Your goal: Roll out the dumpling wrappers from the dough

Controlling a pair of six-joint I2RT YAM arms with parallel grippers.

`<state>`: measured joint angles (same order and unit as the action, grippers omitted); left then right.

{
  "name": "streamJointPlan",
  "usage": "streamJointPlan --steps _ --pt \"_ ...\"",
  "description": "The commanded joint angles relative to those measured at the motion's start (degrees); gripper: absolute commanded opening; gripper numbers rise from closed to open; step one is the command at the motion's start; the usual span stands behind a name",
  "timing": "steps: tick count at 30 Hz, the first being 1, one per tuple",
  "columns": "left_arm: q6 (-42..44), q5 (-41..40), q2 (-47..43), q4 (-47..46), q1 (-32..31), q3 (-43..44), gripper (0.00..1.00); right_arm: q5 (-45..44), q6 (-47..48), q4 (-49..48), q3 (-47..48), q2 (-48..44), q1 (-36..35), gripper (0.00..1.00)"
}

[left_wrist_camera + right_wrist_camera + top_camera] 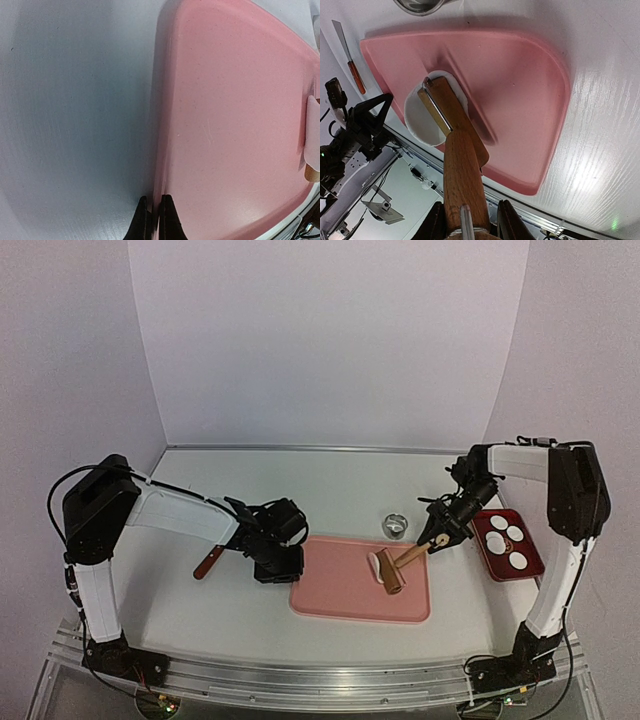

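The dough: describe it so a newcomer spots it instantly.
Start at the large flat pink board. Right of its centre lies a soft white dough piece under the wooden roller. Unlike the four neat white discs, it isn't in the red tray.

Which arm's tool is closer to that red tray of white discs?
Right. The right tool, holding a wooden roller, is just beside the red tray; the left tool is at the pink mat's left edge.

left arm (170, 512): white links, black joints | right arm (520, 458): same | left end effector (154, 205): black fingers
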<state>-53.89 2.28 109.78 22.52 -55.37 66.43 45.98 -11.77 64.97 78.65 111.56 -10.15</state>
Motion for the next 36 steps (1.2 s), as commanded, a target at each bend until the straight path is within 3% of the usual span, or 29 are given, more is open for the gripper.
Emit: streamJointPlan --steps 1,22,32,36 --pt "0.1 -3.1 2.0 7.4 1.8 -0.3 0.0 -41.0 -5.6 -3.7 -3.3 6.1 3.0 0.0" --pt "2.4 -3.2 0.1 6.3 2.8 -2.1 0.0 -38.2 -5.4 -3.6 -2.2 3.8 3.5 0.0" --pt "6.5 3.6 -5.5 3.2 2.7 -7.5 0.0 -12.5 -2.4 -4.0 2.2 -5.3 3.0 0.0" --pt "5.8 6.7 -7.9 1.6 -0.1 -9.8 0.0 -6.1 -3.4 -4.1 3.8 -8.9 1.5 0.0"
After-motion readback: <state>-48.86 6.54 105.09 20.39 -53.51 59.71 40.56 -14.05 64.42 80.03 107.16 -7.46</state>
